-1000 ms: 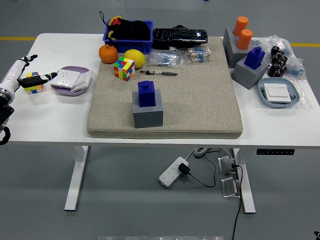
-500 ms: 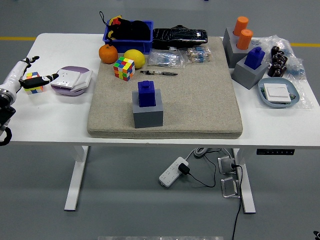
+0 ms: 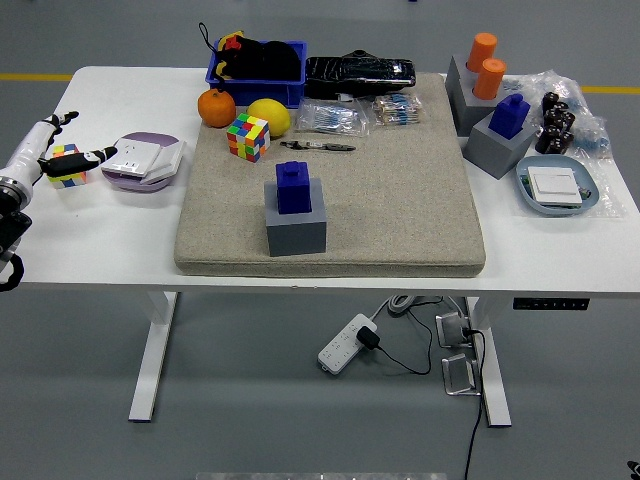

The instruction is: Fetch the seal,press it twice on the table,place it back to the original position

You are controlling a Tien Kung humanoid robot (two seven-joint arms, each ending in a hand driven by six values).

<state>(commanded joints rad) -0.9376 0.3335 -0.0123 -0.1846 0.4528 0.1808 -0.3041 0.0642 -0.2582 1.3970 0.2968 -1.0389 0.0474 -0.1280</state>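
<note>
A dark blue seal (image 3: 293,187) stands upright in a grey block holder (image 3: 296,228) on the beige mat (image 3: 400,200), near its front left. A second blue seal (image 3: 510,113) sits in a grey block (image 3: 497,145) at the mat's right edge. My left hand (image 3: 60,150) hovers over the table's far left edge, fingers spread and holding nothing, above a small colourful cube (image 3: 66,166). It is far left of the seal. The right arm is out of view.
A purple-and-white box (image 3: 143,161) lies left of the mat. An orange (image 3: 216,107), a lemon (image 3: 268,117), a Rubik's cube (image 3: 248,136), a pen (image 3: 318,146), a blue bin (image 3: 256,68) and bags sit at the back. Orange cylinders (image 3: 487,64) and a blue dish (image 3: 554,186) stand right.
My left hand has barely moved over the small cube. Nothing else has moved.
</note>
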